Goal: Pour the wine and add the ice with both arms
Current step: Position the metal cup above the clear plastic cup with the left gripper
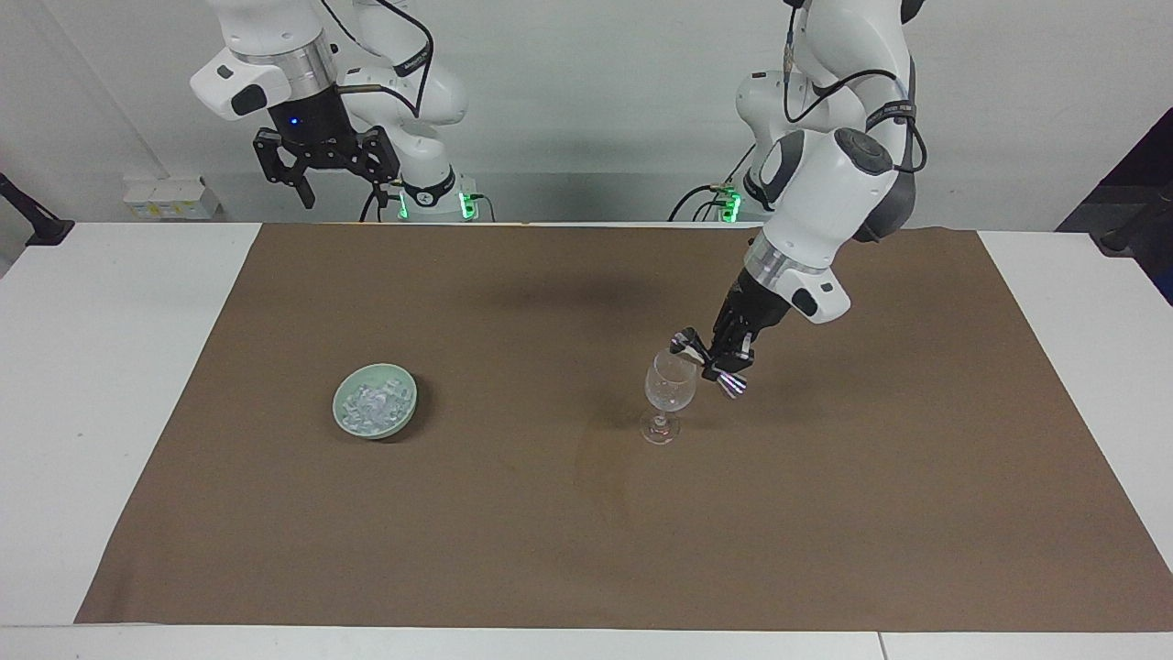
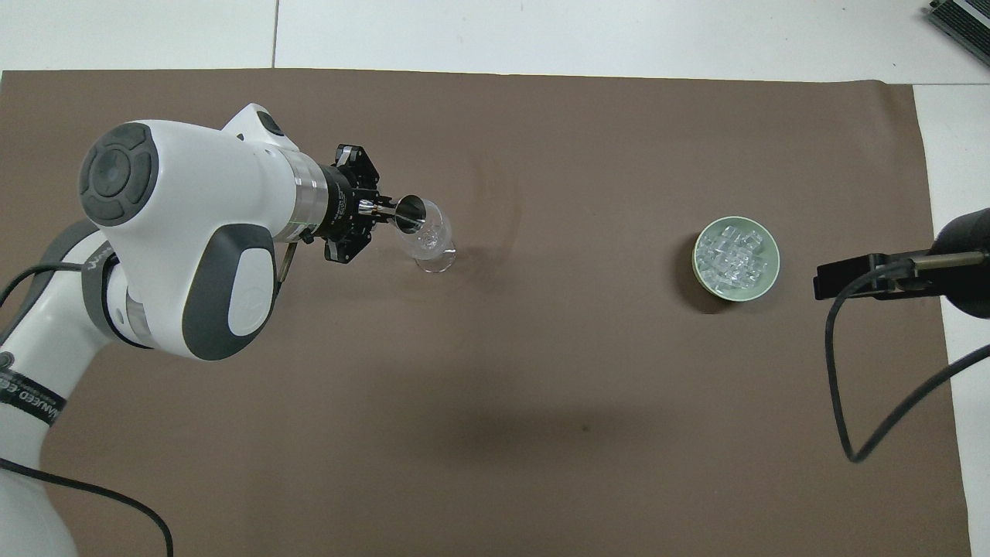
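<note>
**Pour in progress; ice not yet added**

The glass (image 1: 671,394) stands on the mat (image 1: 586,550) toward the left arm's end of the table. The left gripper (image 1: 718,356) is clamped on a steel jigger (image 2: 409,211), tipped at the glass rim. Judged status: pouring under way. The ice (image 2: 735,255) sits in the bowl (image 1: 375,401) toward the right arm's end, well apart from the glass; that step remains. The right gripper (image 1: 325,158) waits, fingers spread, holding nothing.

The facing view shows the jigger's height against the rim. The overhead view shows the jigger's mouth overlapping the rim, and separate cubes.
</note>
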### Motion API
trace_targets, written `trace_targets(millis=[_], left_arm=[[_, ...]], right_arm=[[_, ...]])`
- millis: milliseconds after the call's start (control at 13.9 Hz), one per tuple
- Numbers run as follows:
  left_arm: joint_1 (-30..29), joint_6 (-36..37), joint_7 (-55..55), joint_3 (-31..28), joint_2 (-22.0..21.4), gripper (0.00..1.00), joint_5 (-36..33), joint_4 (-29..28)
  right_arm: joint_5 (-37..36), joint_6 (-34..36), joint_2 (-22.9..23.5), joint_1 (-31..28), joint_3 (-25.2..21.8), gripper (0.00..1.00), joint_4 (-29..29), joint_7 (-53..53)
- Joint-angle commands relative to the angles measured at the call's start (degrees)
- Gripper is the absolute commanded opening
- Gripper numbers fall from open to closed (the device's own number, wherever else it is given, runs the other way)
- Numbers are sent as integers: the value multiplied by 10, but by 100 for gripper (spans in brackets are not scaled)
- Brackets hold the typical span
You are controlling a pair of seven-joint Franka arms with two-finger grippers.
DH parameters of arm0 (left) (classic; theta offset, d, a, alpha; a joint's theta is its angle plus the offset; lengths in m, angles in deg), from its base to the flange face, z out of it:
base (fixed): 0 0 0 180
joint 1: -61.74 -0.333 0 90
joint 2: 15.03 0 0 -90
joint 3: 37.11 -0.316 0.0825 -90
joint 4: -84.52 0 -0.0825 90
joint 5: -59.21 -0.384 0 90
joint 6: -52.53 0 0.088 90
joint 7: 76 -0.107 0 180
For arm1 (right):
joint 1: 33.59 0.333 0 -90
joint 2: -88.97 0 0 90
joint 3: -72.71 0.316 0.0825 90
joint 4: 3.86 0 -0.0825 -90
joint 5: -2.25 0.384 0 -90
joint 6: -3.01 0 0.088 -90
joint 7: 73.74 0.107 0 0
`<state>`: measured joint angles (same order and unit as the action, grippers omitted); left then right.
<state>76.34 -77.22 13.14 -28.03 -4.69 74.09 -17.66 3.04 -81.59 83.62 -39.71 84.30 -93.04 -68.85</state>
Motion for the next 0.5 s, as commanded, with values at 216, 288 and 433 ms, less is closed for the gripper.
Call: trace_targets(millis=[216, 288, 433], left_arm=[[17, -15, -12, -7, -1, 0, -54, -4], [21, -14, -12, -8, -1, 0, -57, -5], [25, -14, -13, -7, -3, 0, -90, -11]], right_arm=[[11, 0, -3, -12, 5, 100, -2, -12], [11, 0, -3, -13, 5, 100, -2, -12], [11, 0, -3, -12, 5, 100, -2, -12]])
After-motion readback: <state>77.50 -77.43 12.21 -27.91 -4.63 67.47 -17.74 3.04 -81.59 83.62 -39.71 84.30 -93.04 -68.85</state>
